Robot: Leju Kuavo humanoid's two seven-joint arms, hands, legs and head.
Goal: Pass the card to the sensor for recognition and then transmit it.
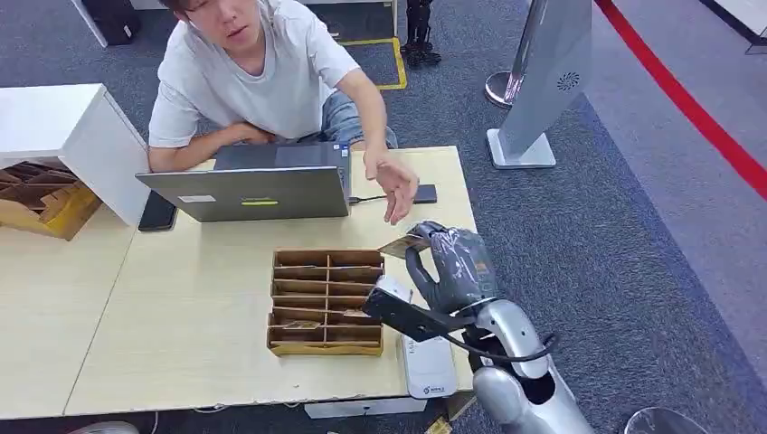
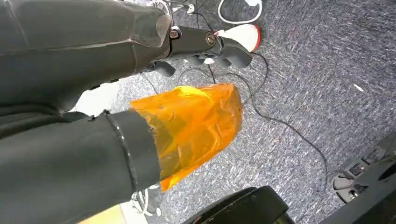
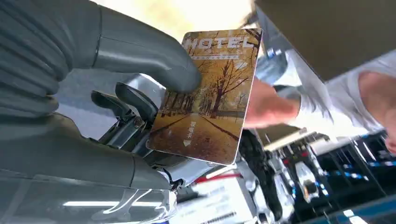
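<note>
1. Over the right end of the light wooden table [image 1: 181,307], right hand [image 1: 449,262] is raised, just right of the cardboard divider tray [image 1: 326,301].
2. Right hand pinches the card [image 3: 210,93] between the thick grey thumb [image 3: 154,56] and darker fingers [image 3: 130,100]; card stands up out of the hand, clear of the table.
3. Card face: autumn tree avenue, "HOTEL" printed at one end, small arrow mark near the other end. In the head view the card [image 1: 404,245] shows as a small tan edge at the fingertips.
4. Person's hand [image 1: 393,185] is extended over the table just above and behind the card, near it but not touching, palm angled down.
5. Person in light grey t-shirt sits behind the table, leaning on the other arm beside an open grey laptop [image 1: 249,185].
6. White flat device [image 1: 427,362], probably the card reader, lies on the table's near edge below the right hand, just right of the tray.
7. Dark phone [image 1: 156,212] lies left of the laptop; another dark phone [image 1: 423,193] right of it.
8. Left hand [image 2: 201,46] hangs over grey carpet [image 2: 303,84] with cables; fingers are open, nothing held that I can see. Orange film wraps the end of one of its digits.
</note>
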